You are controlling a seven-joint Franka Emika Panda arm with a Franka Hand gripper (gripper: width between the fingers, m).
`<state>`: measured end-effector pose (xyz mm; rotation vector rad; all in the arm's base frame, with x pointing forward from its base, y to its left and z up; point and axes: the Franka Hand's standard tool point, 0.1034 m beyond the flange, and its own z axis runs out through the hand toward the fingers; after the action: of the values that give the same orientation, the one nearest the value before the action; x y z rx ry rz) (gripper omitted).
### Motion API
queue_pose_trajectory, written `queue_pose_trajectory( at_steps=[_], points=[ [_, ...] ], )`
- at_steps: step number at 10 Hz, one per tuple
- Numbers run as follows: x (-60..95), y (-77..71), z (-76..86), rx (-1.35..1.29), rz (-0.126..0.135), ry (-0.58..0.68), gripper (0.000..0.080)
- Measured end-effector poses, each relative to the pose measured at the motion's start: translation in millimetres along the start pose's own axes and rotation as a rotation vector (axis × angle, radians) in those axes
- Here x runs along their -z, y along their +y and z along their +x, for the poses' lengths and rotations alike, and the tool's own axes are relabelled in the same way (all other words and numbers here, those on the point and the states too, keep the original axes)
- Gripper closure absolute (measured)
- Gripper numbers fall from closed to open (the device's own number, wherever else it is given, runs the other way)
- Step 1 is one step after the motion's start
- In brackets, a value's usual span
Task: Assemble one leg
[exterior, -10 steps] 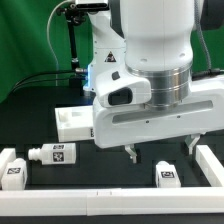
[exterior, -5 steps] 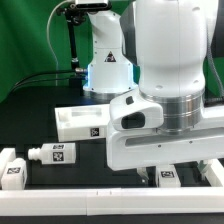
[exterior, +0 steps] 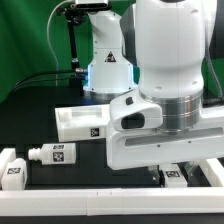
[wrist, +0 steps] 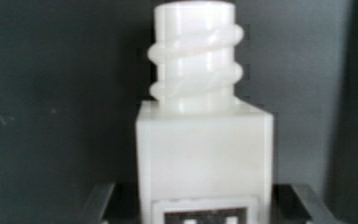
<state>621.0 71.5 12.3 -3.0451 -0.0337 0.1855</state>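
The leg [exterior: 173, 178], a white square post with a black-and-white tag, lies on the black table at the front right of the exterior view. My gripper [exterior: 172, 168] has come down over it, and the hand hides only its far end. In the wrist view the leg [wrist: 202, 140] fills the middle, with its threaded round stub pointing away from the gripper [wrist: 204, 202]. One dark finger [wrist: 101, 203] stands on each side of the leg's tagged end, pressed against it. The jaws are closed on the leg and grip it.
A second leg [exterior: 52, 154] lies at the exterior view's left, with another [exterior: 12, 168] beside it at the far left. The large flat white panel [exterior: 75, 122] lies behind them. A white rail [exterior: 60, 195] runs along the front, and another [exterior: 216, 172] stands at the right.
The arm has moved toward the exterior view's right and come down over the right-hand leg. In the last half second it barely moved.
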Motion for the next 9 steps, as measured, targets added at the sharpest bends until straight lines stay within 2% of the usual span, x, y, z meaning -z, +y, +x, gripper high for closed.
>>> queue_pose_trajectory(
  at_steps=[2,4,5,6,9],
  points=[
    [2.7,-2.9,-22.9,-0.031,-0.004,-0.006,0.0518],
    [21.7,-0.9,-63.3,-0.051,-0.005,-0.006,0.0518],
    [28.6,-7.7,-88.8,-0.074,-0.013,0.005,0.0518],
    [35.1,-13.1,-97.8,-0.081,-0.017,0.013,0.0518],
    [31.4,-12.1,-97.1,-0.074,-0.017,0.008,0.0518]
  ],
)
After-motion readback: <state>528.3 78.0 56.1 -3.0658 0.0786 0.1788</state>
